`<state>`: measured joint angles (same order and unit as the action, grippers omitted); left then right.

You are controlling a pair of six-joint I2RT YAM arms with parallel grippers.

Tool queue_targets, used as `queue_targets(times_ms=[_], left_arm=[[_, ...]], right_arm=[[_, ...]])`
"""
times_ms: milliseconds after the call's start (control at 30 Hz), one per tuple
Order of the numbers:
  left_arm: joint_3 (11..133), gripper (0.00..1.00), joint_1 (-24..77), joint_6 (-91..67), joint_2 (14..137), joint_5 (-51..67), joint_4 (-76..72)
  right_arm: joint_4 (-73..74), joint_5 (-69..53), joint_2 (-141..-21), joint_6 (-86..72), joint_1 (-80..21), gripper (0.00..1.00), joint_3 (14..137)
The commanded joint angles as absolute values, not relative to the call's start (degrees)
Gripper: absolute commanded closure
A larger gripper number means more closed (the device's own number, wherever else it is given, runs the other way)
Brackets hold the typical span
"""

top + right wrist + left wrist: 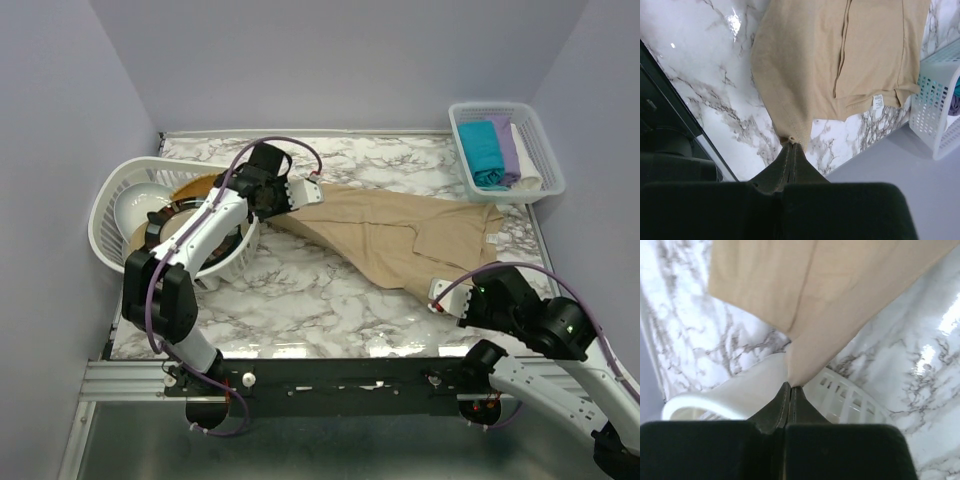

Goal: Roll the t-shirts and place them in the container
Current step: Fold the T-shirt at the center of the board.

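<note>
The beige t-shirt (400,240) lies spread on the marble tabletop (300,300), pulled out between the two arms. The left tool (298,193) is clenched on the shirt's far-left corner, just beside the rim of a round basket (110,215) that stands upright to the left of the shirt, and the right tool (437,292) is clenched on the shirt's near edge. Beyond the shirt's right end stands a rectangular basket (540,150) holding teal, lilac and white t-shirts (485,155).
</note>
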<state>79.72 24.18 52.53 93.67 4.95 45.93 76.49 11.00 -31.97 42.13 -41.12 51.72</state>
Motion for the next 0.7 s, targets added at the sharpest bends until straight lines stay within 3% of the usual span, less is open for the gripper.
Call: queue_targets(times_ms=[0,667], left_arm=[[79.7,1.00,22.8,48.3,90.2,8.5,40.8],[77.3,1.00,21.2,45.8,87.6,10.7,38.1]], right_arm=[[79.3,13.2,-30.4,42.3,-40.7,1.00,50.4],[62.2,14.8,-29.5,37.3,-39.4,0.99,40.6]])
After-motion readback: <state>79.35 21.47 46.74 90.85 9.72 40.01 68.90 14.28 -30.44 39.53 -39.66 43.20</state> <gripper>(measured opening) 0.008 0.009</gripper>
